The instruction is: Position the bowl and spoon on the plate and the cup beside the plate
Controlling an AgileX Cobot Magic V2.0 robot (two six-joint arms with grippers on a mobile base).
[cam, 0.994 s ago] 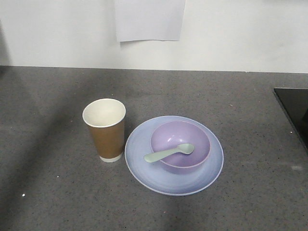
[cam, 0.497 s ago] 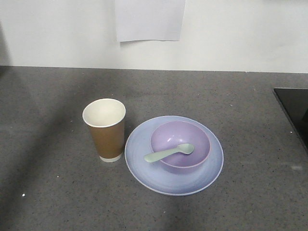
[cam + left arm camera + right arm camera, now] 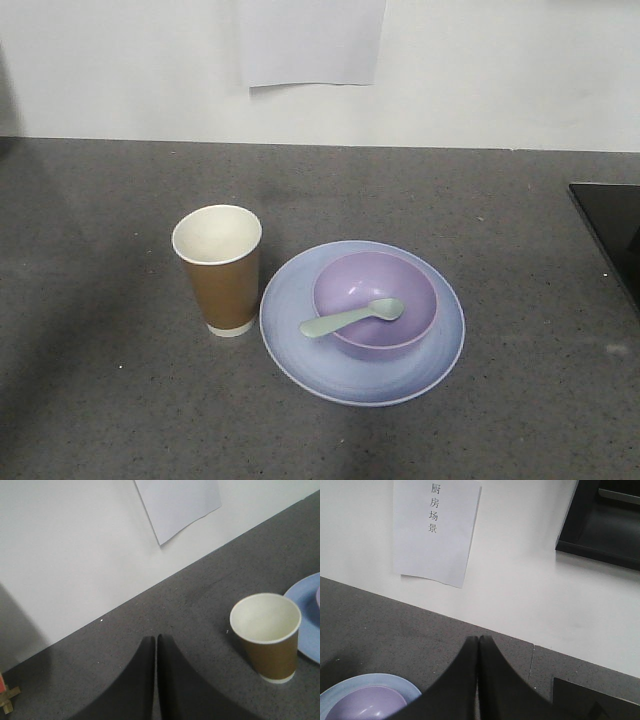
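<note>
The pale blue plate (image 3: 290,330) lies on the grey counter with the purple bowl (image 3: 400,275) standing in its middle. A mint-green spoon (image 3: 350,318) rests across the bowl, its handle over the near-left rim. Just left of the plate the brown paper cup (image 3: 220,282) stands upright. My left gripper (image 3: 156,639) is shut and empty, above the counter to the left of the cup (image 3: 267,640), with the plate's edge (image 3: 305,625) at the far right. My right gripper (image 3: 478,639) is shut and empty, right of the plate (image 3: 395,685) and bowl (image 3: 365,705).
A white wall with a paper sheet (image 3: 310,40) backs the counter. A black panel (image 3: 612,230) lies at the counter's right edge. A black shelf (image 3: 605,530) hangs on the wall in the right wrist view. A small red and tan object (image 3: 5,697) sits far left.
The shadow over the left part of the counter has thinned. The dishes have not moved.
</note>
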